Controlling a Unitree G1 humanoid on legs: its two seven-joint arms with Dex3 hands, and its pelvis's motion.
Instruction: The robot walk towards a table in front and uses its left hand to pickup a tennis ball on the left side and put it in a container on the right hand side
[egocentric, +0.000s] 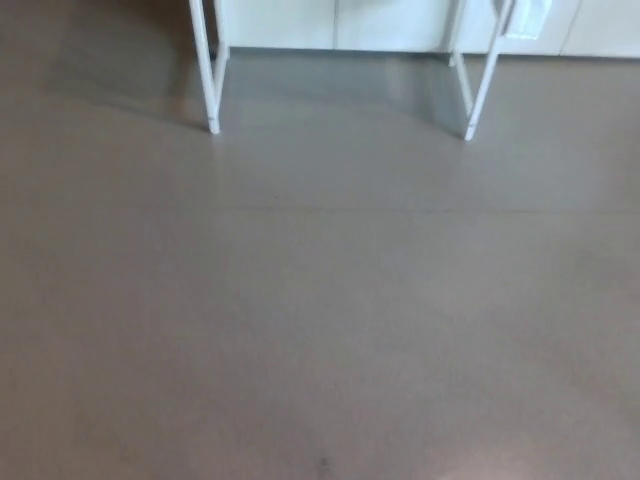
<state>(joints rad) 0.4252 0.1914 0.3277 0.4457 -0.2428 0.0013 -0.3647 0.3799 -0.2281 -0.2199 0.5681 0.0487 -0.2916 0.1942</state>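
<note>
Standing ahead across the smooth grey floor (320, 330), only thin white metal counter legs (209, 90) are seen; neither robot hand is shown, so its state cannot be told; the tennis ball lies beyond view.

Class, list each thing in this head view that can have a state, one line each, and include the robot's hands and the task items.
table legs: upright, feet on the floor; tabletop out of frame.
floor: grey, with a faint seam across it.
white panels: standing behind the legs; blurred, detail unclear.
tennis ball: not in view.
container: not in view.
left hand: not in view.
right hand: not in view.
</note>
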